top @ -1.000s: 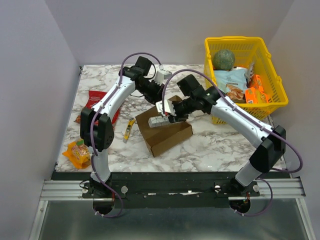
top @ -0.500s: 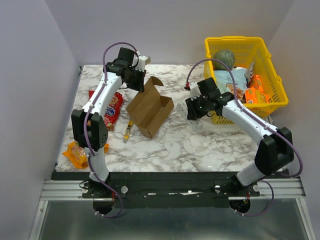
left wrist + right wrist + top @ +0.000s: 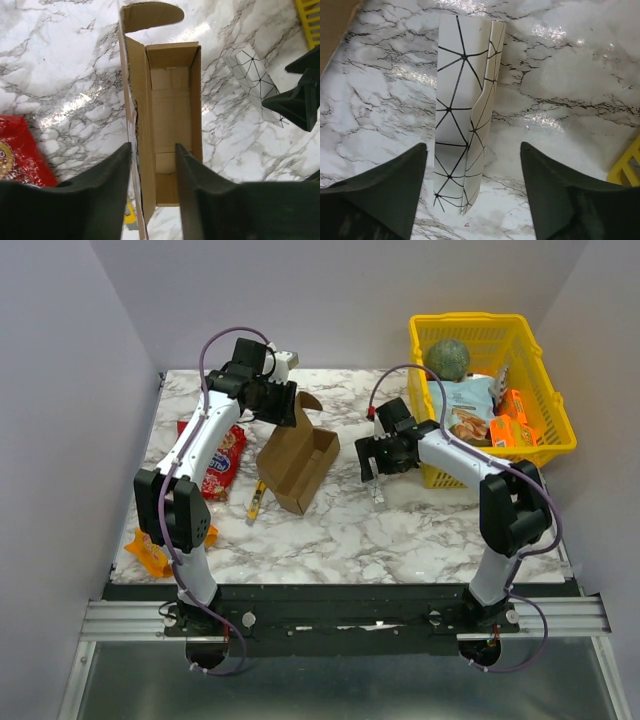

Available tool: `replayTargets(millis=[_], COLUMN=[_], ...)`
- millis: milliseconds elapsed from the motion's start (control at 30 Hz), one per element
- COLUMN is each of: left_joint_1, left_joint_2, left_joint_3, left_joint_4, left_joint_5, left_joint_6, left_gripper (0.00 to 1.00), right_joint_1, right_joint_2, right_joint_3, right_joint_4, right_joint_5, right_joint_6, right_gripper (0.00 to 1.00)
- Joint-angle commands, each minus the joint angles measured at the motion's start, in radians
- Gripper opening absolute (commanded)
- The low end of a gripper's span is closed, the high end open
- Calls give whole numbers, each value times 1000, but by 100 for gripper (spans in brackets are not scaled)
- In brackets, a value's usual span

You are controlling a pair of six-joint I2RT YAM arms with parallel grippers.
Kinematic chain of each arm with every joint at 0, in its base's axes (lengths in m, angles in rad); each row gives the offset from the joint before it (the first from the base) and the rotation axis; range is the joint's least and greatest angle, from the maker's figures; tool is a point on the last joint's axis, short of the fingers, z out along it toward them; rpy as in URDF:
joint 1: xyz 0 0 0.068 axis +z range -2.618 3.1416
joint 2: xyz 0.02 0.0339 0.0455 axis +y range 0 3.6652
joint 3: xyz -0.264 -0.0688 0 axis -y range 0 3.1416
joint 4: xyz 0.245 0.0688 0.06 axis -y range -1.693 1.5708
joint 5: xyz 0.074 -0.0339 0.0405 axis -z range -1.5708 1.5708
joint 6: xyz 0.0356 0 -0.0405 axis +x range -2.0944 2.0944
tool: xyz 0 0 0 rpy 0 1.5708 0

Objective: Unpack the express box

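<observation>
The box (image 3: 297, 462) lies open and looks empty, at 9 o'clock from the tabletop (image 3: 420, 530) centre. A packet (image 3: 462, 120) lies at its 3 o'clock. My left pincer (image 3: 153, 150) and right pincer (image 3: 472, 147) stand apart and hold nothing. I judge the unpacking is nearly done.

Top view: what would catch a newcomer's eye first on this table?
The open brown box lies empty at the middle of the table. Just right of it lies a white packet with black lines. A yellow basket holding snacks fills the far right corner.
</observation>
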Motion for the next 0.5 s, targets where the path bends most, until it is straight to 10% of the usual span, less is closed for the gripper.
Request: replayTargets(millis=[0,100,467], left_joint_1=[-14,-14,50], left_joint_2=[-56,-64,-88], left_joint_3=[-15,16,223], left_joint_4=[11,4,-13], left_joint_5=[42,86,39], left_joint_6=[28,61,69], left_gripper=[58,98,99], right_joint_1=[6,6,6], right_joint_2=[-86,-155,-235], right_joint_3=[80,137,469], right_joint_4=[27,27,-310], right_joint_5=[-25,-116,55], right_joint_6=[-46,-132,-282], right_gripper=[100,100,100])
